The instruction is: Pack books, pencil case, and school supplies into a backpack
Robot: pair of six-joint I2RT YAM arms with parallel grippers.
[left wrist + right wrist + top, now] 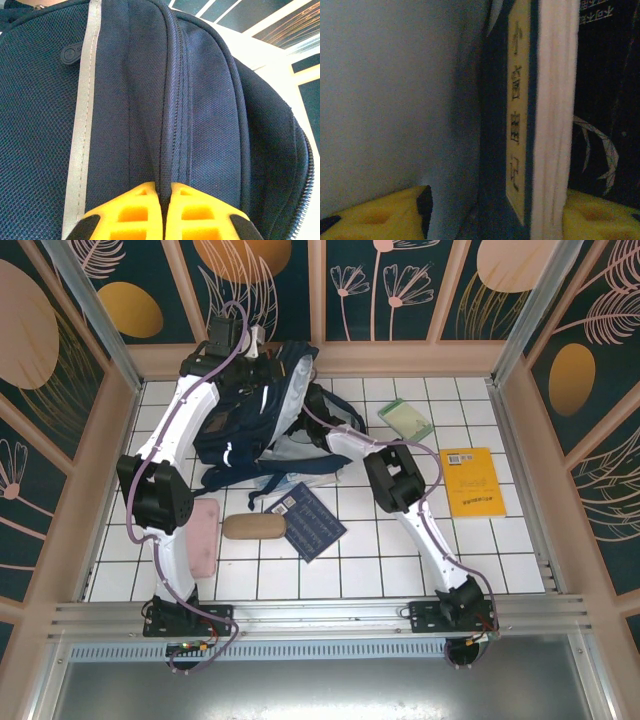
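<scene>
The left fingers (200, 217) are clamped together on a ridge of the backpack (240, 430) beside its zipper; the bag lies at the back left of the table (380, 540). The right fingers (385, 212) stand apart inside the backpack, with a navy book (520, 100) upright between them, close to the right one, and a black book (605, 125) just behind it. On the table lie a second navy book (305, 520), tan pouch (252, 527) and pink case (203, 535) in front of the bag, with a yellow book (472, 482) and green book (405, 420) to its right.
</scene>
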